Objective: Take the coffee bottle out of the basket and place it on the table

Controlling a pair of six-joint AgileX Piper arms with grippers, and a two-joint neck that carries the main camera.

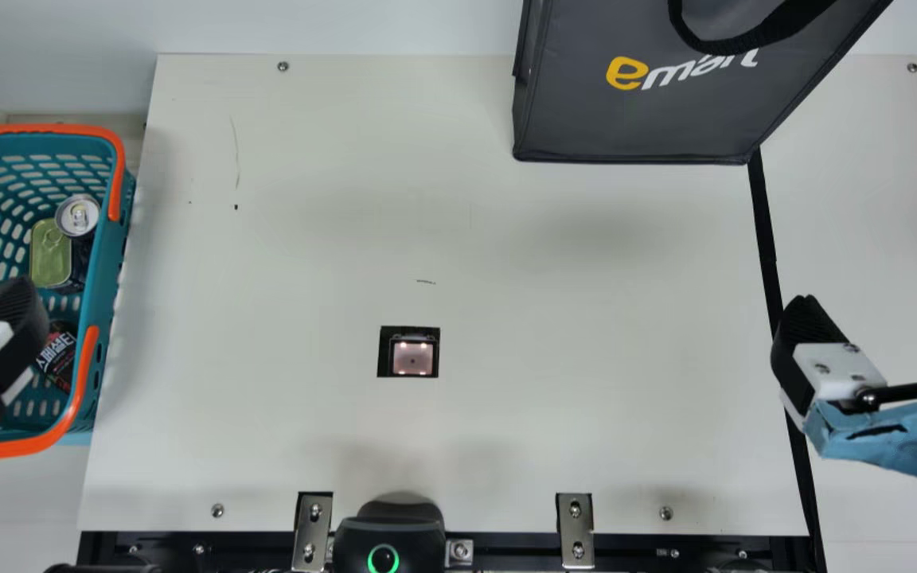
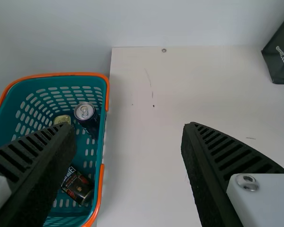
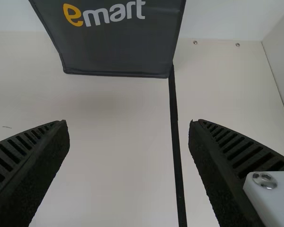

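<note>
Left wrist view: the black ribbed left hand (image 2: 128, 126) has its fingers apart, apparently to straddle the dark cylindrical coffee bottle (image 2: 79, 186) lying in the teal plastic basket (image 2: 102, 128) (the black ribbed right hand (image 3: 128, 122), also spread, is out of this view).

Left pincer (image 1: 19, 314) and right pincer (image 1: 878, 306) gape, perhaps equally wide.

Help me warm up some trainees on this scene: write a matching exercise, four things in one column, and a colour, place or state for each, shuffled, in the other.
Things:
1. Basket
2. Shopping bag
3. Flat tin
4. Left end effector

Descriptions:
A. Yellowish-green, inside a container
B. Open, with nothing between its fingers
C. Dark grey, with printed lettering
D. Teal and orange

Pairs: 1-D, 2-C, 3-A, 4-B
</note>
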